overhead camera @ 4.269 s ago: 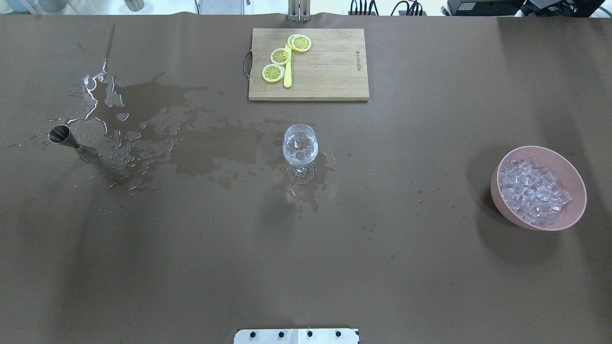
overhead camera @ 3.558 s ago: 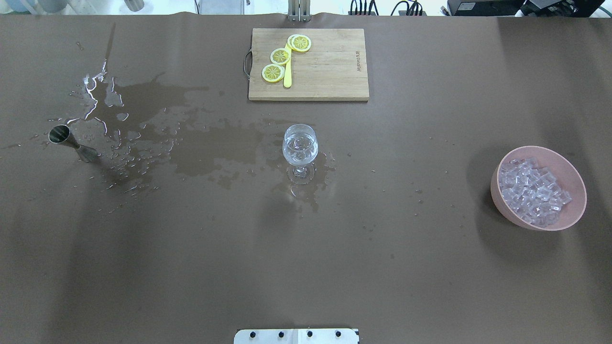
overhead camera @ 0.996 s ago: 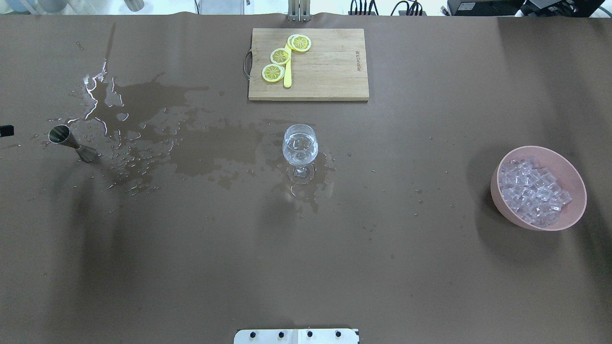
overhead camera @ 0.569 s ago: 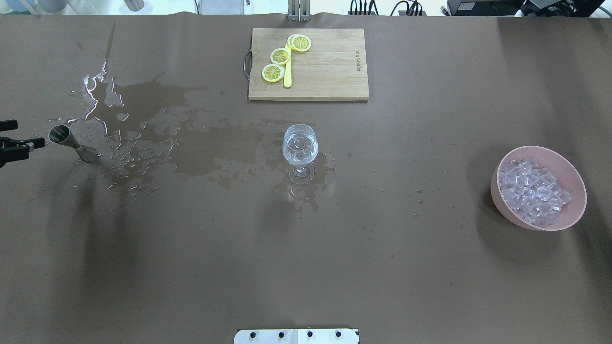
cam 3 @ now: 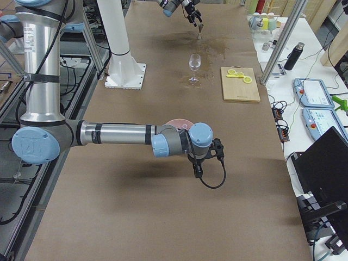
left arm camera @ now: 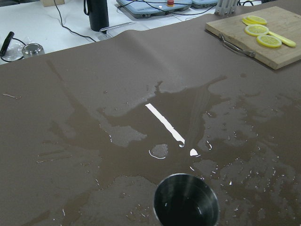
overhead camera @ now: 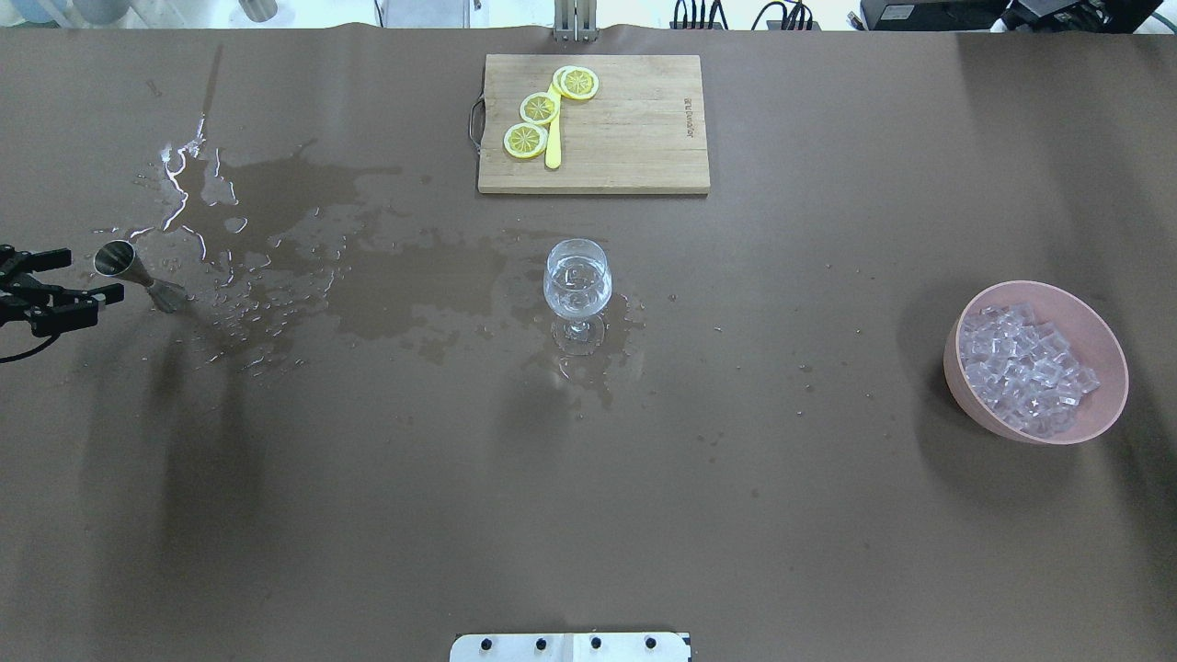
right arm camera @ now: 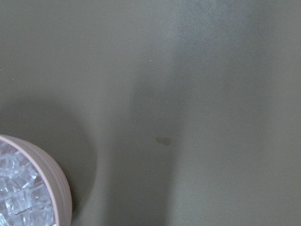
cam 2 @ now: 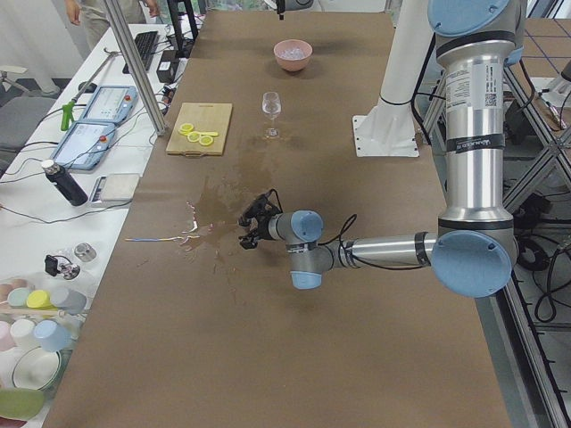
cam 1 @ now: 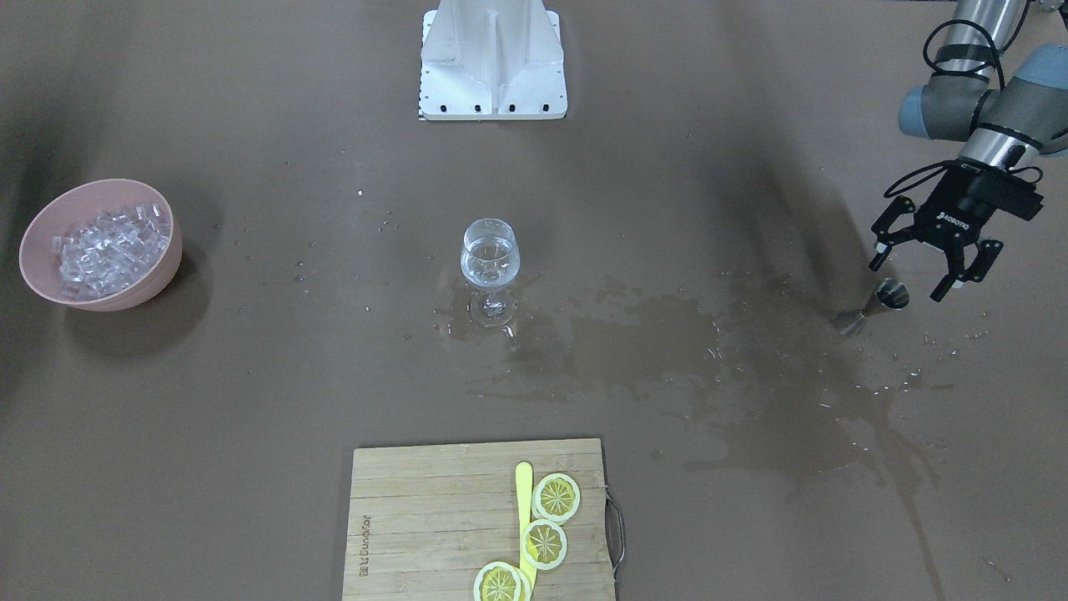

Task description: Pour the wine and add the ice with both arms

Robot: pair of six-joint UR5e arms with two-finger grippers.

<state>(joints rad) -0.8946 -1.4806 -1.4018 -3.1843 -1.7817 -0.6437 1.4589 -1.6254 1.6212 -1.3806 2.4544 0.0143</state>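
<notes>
A steel jigger (overhead camera: 124, 265) stands at the table's left end amid spilled wine (overhead camera: 276, 188). My left gripper (overhead camera: 92, 274) hovers open just left of the jigger's cup (cam 1: 891, 294), which fills the bottom of the left wrist view (left arm camera: 186, 201); no fingers show there. A wine glass (overhead camera: 577, 276) holding clear liquid stands mid-table. At the right end a pink bowl (overhead camera: 1099, 336) holds ice (overhead camera: 1021, 368). My right gripper (cam 3: 197, 167) hangs beside that bowl (right arm camera: 56, 188), open.
A wooden cutting board (overhead camera: 634, 138) with lemon slices (overhead camera: 539, 108) and a yellow knife lies at the far edge. The white pedestal (cam 1: 492, 58) stands on the robot's side. Wet patches (cam 1: 667, 334) spread from the glass to the jigger.
My left gripper has come in from the table's left edge, open, and moved right up to the jigger. The glass, bowl and board have not moved.
</notes>
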